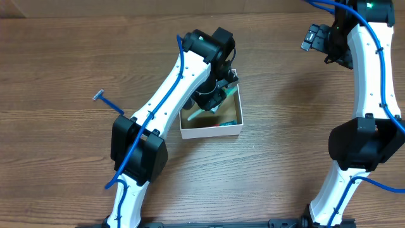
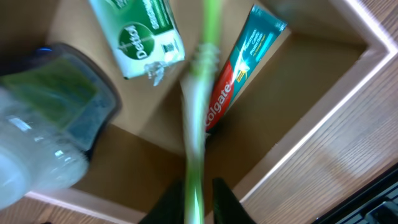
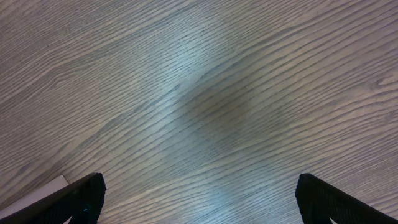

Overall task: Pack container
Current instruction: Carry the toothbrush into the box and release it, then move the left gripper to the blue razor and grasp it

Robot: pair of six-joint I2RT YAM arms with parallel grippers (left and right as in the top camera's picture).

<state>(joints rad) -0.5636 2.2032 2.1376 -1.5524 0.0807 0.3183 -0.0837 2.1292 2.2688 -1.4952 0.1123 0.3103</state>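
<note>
We release a green toothbrush [image 2: 198,118] over the container [image 1: 211,132] with our left pincer [image 2: 198,205].
The container sits mid-surface [image 1: 63,50]. Our left pincer is opening to let go of the toothbrush handle above its brown floor, where a toothpaste tube [image 2: 245,68] and a green packet [image 2: 140,37] lie. Our right pincer [image 3: 199,196], fingers wide apart, hangs over wood at the far right.
</note>
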